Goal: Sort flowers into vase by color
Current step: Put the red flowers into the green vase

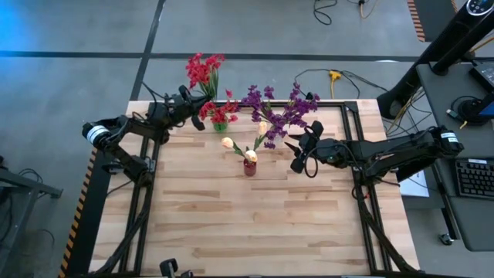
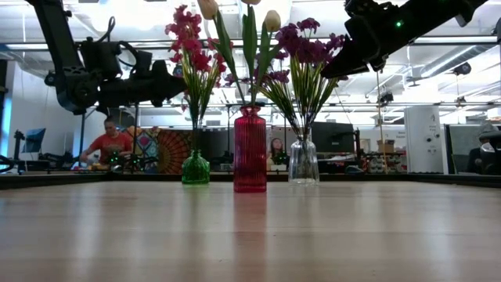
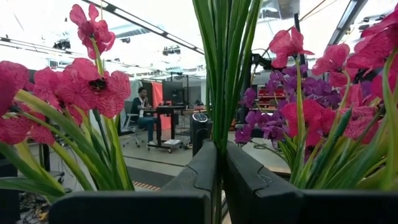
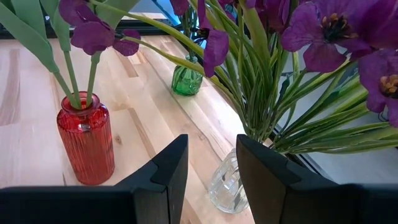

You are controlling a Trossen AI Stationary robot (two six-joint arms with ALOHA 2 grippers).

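Observation:
Three vases stand near the table's far middle. A green vase (image 1: 220, 126) (image 2: 195, 168) holds red flowers (image 1: 202, 69). A red vase (image 1: 249, 167) (image 2: 250, 149) holds cream-yellow flowers (image 1: 228, 143). A clear vase (image 2: 303, 160) (image 4: 227, 183) holds purple flowers (image 1: 278, 114). My left gripper (image 1: 199, 116) (image 3: 219, 149) comes from the left and is shut on the red flowers' green stems. My right gripper (image 1: 296, 154) (image 4: 211, 149) hangs open just right of the purple flowers, above the clear vase, with nothing between its fingers. My left gripper pinches a bundle of thin green stems and leaves (image 3: 219, 127) of the red flowers between its two fingers. The fingers come about level from the table's left and lie across the stems. The stems stand upright and run down into the green vase (image 2: 195, 137).
The near half of the wooden table (image 1: 247, 232) shows bare boards. Cables (image 1: 333, 76) lie on the floor past the far edge, and a desk with a keyboard (image 1: 471, 177) stands to the right. A person (image 2: 109, 145) sits in the room behind.

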